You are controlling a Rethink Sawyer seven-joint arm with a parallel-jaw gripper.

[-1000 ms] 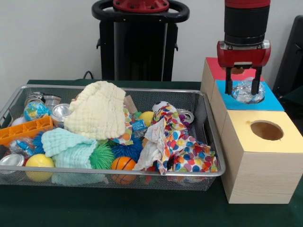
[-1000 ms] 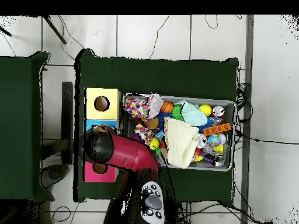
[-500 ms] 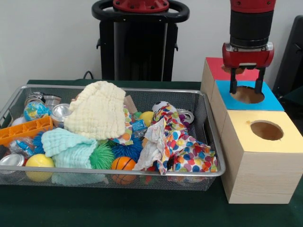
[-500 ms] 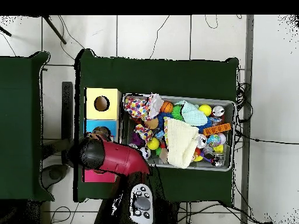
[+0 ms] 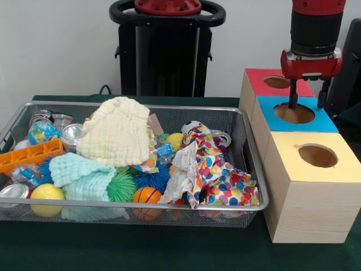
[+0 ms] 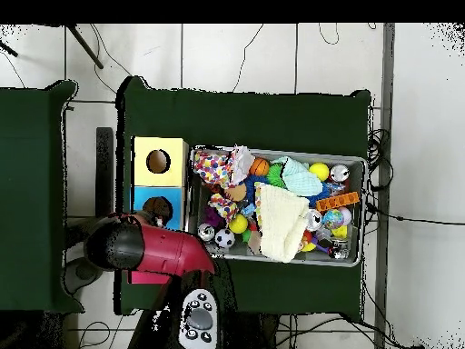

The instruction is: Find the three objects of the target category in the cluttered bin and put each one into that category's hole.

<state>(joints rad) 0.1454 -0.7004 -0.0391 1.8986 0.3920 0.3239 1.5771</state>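
My gripper (image 5: 307,104) hangs open and empty just above the blue box (image 5: 327,122), at the right side of its hole (image 5: 294,113). No packet shows in the hole. The silver wire-mesh bin (image 5: 169,206) stands to the left of the boxes, full of clutter. A small blue and white packet (image 5: 165,149) lies between the cloths in its middle. A crinkly clear packet with blue (image 5: 21,174) lies at its front left. In the overhead view the red arm (image 6: 154,253) hides the gripper; the bin (image 6: 356,262) lies to its right.
A red box (image 5: 255,83), the blue box and a yellow box (image 5: 293,164) stand in a row, each with a round hole on top. The bin holds a cream cloth (image 5: 115,132), a spotted cloth (image 5: 217,175), a mint cloth, balls, cans and an orange tray (image 5: 28,155).
The packet that lay in the blue box's hole under the gripper has dropped out of sight. The open gripper has moved right; in the overhead view the arm swung left.
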